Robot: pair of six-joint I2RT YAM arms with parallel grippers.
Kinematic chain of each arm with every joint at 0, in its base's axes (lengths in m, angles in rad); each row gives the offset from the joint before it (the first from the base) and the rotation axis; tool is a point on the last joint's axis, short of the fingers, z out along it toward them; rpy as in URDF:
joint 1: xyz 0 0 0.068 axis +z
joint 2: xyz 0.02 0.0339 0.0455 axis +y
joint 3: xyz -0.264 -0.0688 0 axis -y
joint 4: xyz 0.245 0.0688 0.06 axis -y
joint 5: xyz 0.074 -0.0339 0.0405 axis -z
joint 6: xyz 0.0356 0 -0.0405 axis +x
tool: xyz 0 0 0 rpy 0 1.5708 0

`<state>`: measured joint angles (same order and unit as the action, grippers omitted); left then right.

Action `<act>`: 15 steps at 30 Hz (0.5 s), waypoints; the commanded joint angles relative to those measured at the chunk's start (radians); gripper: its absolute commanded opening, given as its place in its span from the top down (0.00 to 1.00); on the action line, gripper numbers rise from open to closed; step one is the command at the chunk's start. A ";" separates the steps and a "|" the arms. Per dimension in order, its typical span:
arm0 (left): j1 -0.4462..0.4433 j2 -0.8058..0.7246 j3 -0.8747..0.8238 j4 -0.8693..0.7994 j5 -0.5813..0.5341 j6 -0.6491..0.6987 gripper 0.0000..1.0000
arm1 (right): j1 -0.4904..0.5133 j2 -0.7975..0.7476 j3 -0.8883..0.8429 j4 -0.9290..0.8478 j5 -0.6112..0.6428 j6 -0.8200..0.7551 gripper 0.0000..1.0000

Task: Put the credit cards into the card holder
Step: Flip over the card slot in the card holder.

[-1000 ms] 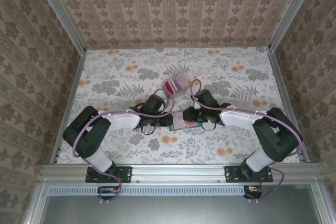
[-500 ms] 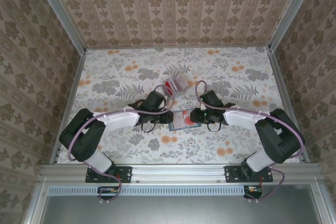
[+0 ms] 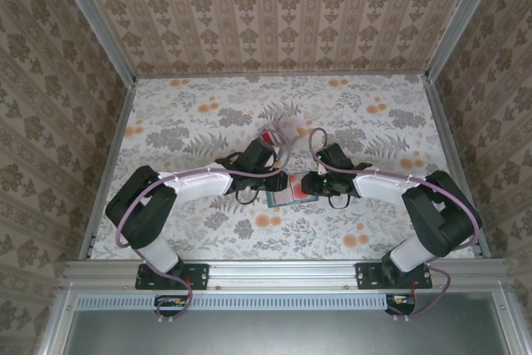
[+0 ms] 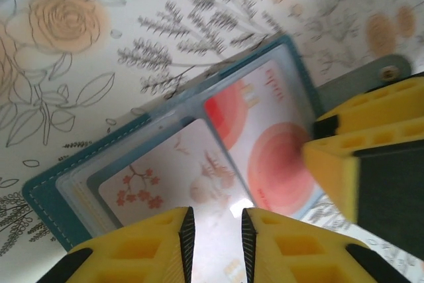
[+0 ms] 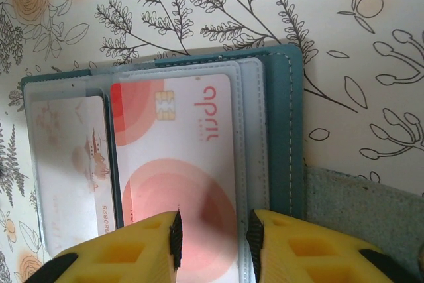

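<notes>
Dark teal, the flat folding card holder lies open on the flowered table, with a red plastic card and a white plastic card in its clear sleeves. I see the left gripper narrow above the white one and the right gripper narrow above the red one, both holding nothing.

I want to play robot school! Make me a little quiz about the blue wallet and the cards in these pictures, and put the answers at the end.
1. True or false: the card holder lies open on the flowery table.
2. Pick one: the card with the gold chip is A) red, B) green, C) black.
3. Count: seen from above, how many grippers meet at the card holder?

Key
1. True.
2. A.
3. Two: the left gripper and the right gripper.
</notes>
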<state>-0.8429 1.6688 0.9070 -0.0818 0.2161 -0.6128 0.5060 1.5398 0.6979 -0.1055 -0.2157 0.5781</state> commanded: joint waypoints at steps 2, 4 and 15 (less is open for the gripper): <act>0.000 0.039 0.022 -0.002 0.016 -0.011 0.72 | -0.009 0.009 -0.022 0.003 0.008 -0.004 0.65; -0.001 0.054 0.018 0.005 0.019 -0.014 0.72 | -0.009 0.021 -0.024 0.027 -0.017 0.009 0.65; -0.002 0.089 -0.012 0.033 0.029 -0.036 0.73 | -0.008 0.037 -0.020 0.076 -0.094 0.047 0.64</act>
<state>-0.8429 1.7283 0.9066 -0.0517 0.2314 -0.6327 0.4995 1.5574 0.6907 -0.0437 -0.2707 0.6064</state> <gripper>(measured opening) 0.274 0.358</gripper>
